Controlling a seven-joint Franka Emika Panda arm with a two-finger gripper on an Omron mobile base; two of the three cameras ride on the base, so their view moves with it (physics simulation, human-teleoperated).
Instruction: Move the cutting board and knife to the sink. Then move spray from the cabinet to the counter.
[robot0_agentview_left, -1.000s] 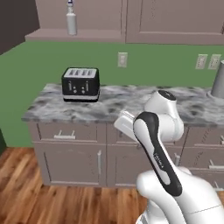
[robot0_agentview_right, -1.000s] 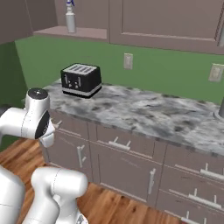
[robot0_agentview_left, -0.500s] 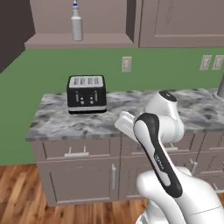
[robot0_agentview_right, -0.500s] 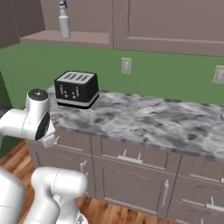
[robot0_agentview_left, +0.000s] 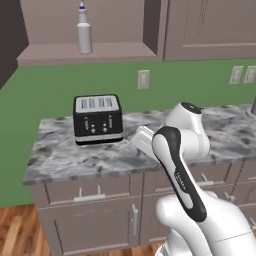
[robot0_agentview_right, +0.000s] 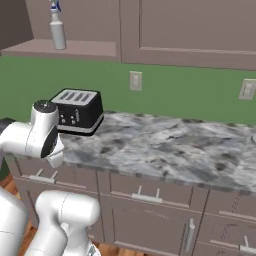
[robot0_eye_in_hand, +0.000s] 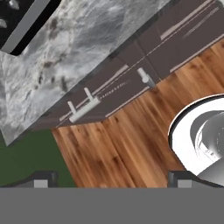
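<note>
My gripper is spread wide with nothing between the tips, pointing down past the counter edge at wooden floorboards and drawer fronts

Spray stands upright on the shelf of the doorless cabinet recess, well above the toaster and a bit left of it; in the right base view the spray sits near the shelf's middle. Cutting board and knife aren't visible from here, so I judge I'm on the spray step

Handling guess: the bottle is slim, pale plastic, smooth and probably light, so easy to tip or knock back into the recess. The body looks like a round cylinder narrowing to a neck under the blue trigger head. Best hold is across the mid-body, jaws level, below the neck, not on the trigger, since that part is lumpy and could twist. Smooth plastic may slip, so I'd want a firm squeeze. Can't tell if it's full

Materials: counter is grey-and-white marbled stone, flat and glossy, with plenty of bare top right of the toaster for setting down. The toaster is a black boxy four-slot with a steel trim band. Cabinets and drawers are matte taupe-brown with steel bar handles; the wall is flat green with pale outlet plates
</note>
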